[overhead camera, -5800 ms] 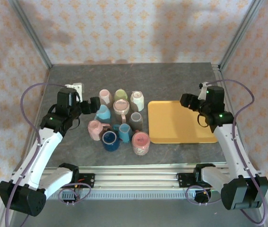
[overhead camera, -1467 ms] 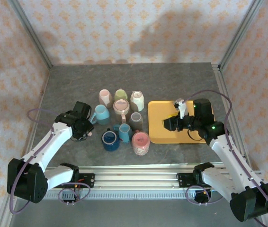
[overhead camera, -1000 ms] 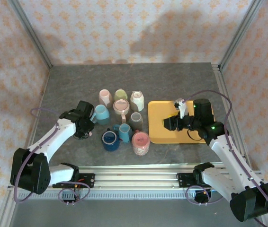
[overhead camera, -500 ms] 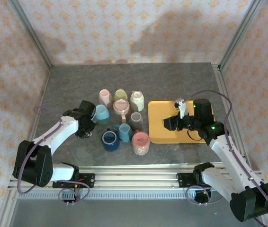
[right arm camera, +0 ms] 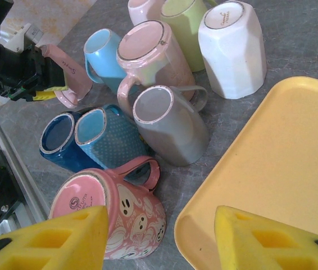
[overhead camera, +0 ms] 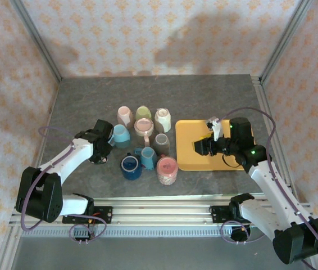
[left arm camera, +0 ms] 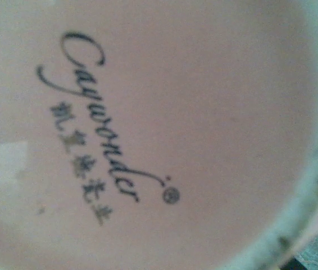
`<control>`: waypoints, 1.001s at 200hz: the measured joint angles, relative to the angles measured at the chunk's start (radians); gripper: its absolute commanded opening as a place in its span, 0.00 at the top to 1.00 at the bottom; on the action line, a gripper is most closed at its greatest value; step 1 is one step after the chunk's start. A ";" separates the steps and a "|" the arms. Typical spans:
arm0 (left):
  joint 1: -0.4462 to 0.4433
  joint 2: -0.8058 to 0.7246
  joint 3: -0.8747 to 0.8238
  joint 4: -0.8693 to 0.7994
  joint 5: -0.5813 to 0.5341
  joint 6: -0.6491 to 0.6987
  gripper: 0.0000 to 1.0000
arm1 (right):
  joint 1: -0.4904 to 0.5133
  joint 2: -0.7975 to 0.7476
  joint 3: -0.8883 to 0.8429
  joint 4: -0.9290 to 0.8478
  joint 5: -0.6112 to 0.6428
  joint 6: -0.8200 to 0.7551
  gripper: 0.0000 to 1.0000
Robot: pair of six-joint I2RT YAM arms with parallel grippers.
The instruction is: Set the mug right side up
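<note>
Mug of pale pink ceramic (right arm camera: 69,79) sits tilted at the left edge of the cluster of mugs (right arm camera: 148,112), its printed base facing the left gripper (overhead camera: 99,148). I cannot tell whether those jaws have clamped it. Right gripper (right arm camera: 160,242) hovers, fingers spread, over the yellow plastic tray (overhead camera: 209,163).

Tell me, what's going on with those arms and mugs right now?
Left gripper part open at pink mug, base facing its camera. Right gripper open over tray. Blue mug close beside.
</note>
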 measured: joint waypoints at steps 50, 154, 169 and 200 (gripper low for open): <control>0.008 0.000 -0.026 0.027 -0.001 0.000 0.82 | 0.000 -0.005 0.000 0.000 0.000 0.000 0.47; 0.040 -0.064 -0.005 -0.047 0.043 0.024 1.00 | 0.000 -0.013 0.000 0.000 0.014 0.110 0.48; 0.056 -0.093 0.015 -0.070 0.072 0.031 1.00 | 0.000 -0.002 0.005 0.001 0.022 0.174 0.49; 0.086 -0.142 0.071 -0.112 0.133 0.038 1.00 | 0.000 0.019 0.011 0.022 0.027 0.313 0.49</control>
